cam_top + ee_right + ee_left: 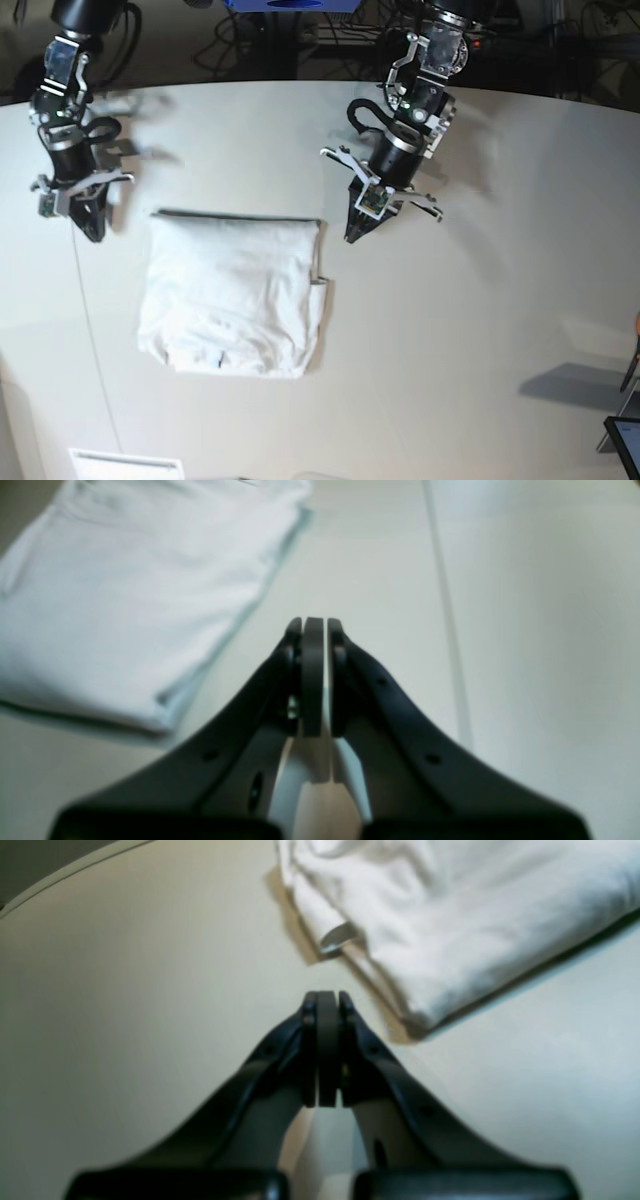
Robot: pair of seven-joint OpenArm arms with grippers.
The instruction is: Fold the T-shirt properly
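a: where does the fold stand?
b: judging from how it lies, it looks nearly done. the tabletop point(480, 330) is the biggest thing in view, and the t-shirt point(232, 295) lies on it as a compact, roughly square packet, layers stacked, with a small tab of cloth poking out on its side toward the left gripper

a: and the arms?
b: both are off the cloth. the left gripper point(356, 232) hangs just beside the t-shirt's far corner, apart from it, jaws pressed together on nothing. the right gripper point(91, 228) sits near the opposite far corner, also apart, jaws closed but for a sliver, empty

a: so what's next?
b: my guess is either a retreat or a tidy-up. if one more fold or a smoothing is wanted, a gripper must part its jaws first, then come in low at an edge to pinch every layer together, else the soft stack will slide apart
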